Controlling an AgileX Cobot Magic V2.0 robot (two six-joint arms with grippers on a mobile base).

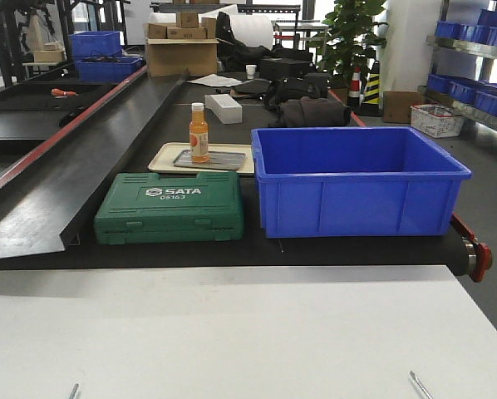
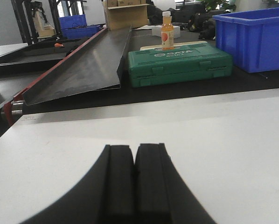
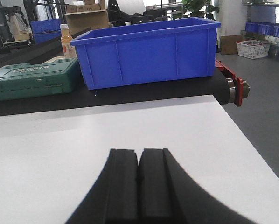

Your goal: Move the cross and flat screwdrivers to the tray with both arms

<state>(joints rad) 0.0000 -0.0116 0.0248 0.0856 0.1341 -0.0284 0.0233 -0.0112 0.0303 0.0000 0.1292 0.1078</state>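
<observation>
- Tray (image 1: 228,160) of grey metal is lying inside the cream tray (image 1: 161,158), behind the green tool case (image 1: 169,208).
- Orange bottle (image 1: 199,133) is standing upright on the grey metal.
- Tool case is lying shut, just beside the blue bin (image 1: 356,179), whose floor is hidden.
- Both left fingers (image 2: 118,186) and right fingers (image 3: 123,186) are pressing clenched, nothing between them, over the white worktop (image 1: 232,332).

White flat surface (image 1: 232,332): two thin screwdriver shafts at the near side. Black belt (image 1: 190,253) beyond: green plastic tool case (image 1: 170,208) and deep blue plastic bin (image 1: 356,208) stand in front; small orange drink bottle (image 1: 199,133) apparently occupies the dull grey metal tray (image 1: 228,160).
</observation>
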